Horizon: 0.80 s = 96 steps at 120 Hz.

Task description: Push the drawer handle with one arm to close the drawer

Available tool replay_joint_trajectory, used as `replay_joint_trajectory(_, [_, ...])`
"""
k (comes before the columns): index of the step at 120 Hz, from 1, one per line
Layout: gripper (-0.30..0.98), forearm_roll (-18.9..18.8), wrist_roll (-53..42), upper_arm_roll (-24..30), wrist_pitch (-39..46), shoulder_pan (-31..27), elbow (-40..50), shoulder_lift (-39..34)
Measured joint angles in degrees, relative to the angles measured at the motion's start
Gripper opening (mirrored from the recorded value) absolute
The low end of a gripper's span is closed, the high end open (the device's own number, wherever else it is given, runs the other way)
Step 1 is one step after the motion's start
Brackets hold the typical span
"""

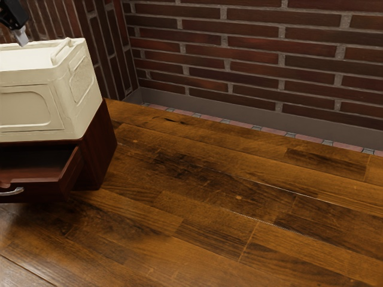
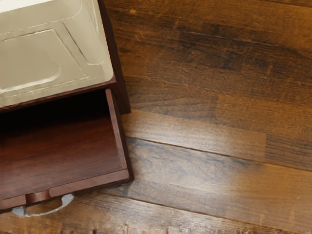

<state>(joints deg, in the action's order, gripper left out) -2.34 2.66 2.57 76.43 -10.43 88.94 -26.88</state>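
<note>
At the exterior view's upper left corner, the gripper [image 1: 21, 37] hangs over the top of the cream box, its state unreadable. Below that box, the dark red drawer [image 1: 42, 170] is pulled out of its cabinet [image 1: 99, 149]. Its curved silver handle [image 1: 12, 192] sits low on the front, at the exterior view's left edge. The wrist view looks down into the open drawer [image 2: 63, 156], with bare wood inside where it is lit and deep shadow at the back. The handle [image 2: 46, 212] stands out from the drawer front, with nothing touching it.
A cream box [image 1: 42, 89] with moulded panels rests on the cabinet; the same box [image 2: 48, 53] borders the drawer opening in the wrist view. Wooden planks [image 1: 239, 209] extend around the cabinet. A brick wall [image 1: 257, 54] rises behind, with a grey skirting strip along its foot.
</note>
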Motion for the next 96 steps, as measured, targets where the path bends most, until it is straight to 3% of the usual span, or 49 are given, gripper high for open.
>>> replay_joint_trajectory(24, [0.69,-0.2,6.4,0.3,-2.3,-8.6,18.4,-11.0])
replay_joint_trajectory(39, [0.69,-0.2,9.5,0.0,1.1,-12.7,32.3,-18.3])
replay_joint_trajectory(75, [0.69,-0.1,14.8,-2.6,12.6,-15.0,53.3,-26.8])
replay_joint_trajectory(96, [0.69,-0.2,16.7,-4.2,17.8,-16.3,60.7,-27.9])
